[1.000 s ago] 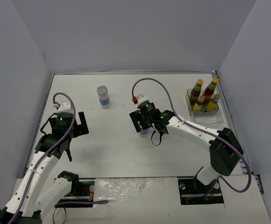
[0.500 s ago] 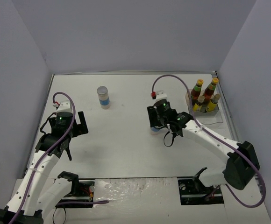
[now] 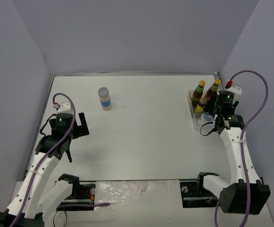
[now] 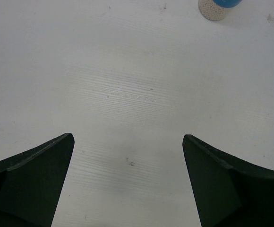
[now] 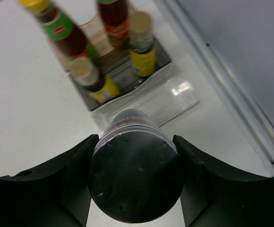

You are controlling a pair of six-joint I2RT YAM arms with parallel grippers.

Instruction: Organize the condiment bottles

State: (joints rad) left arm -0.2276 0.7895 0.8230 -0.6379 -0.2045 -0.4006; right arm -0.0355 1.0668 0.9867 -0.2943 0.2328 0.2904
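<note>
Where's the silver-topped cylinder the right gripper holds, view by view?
Top external: silver-topped cylinder mostly hidden under the right gripper, by the clear tray's near end.
Left wrist: not in it; that one is the loose cylinder.
Right wrist: bottom centre, between the fingers.
Shared landmark: the four sauce bottles in the tray.

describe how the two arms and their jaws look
The left arm and right arm both have white tubular links, black joint housings and black wrist units with small green lights. A purple cable ending in a red plug loops along each. The jaws are dark, broad, matte paddles with flat inner faces.
</note>
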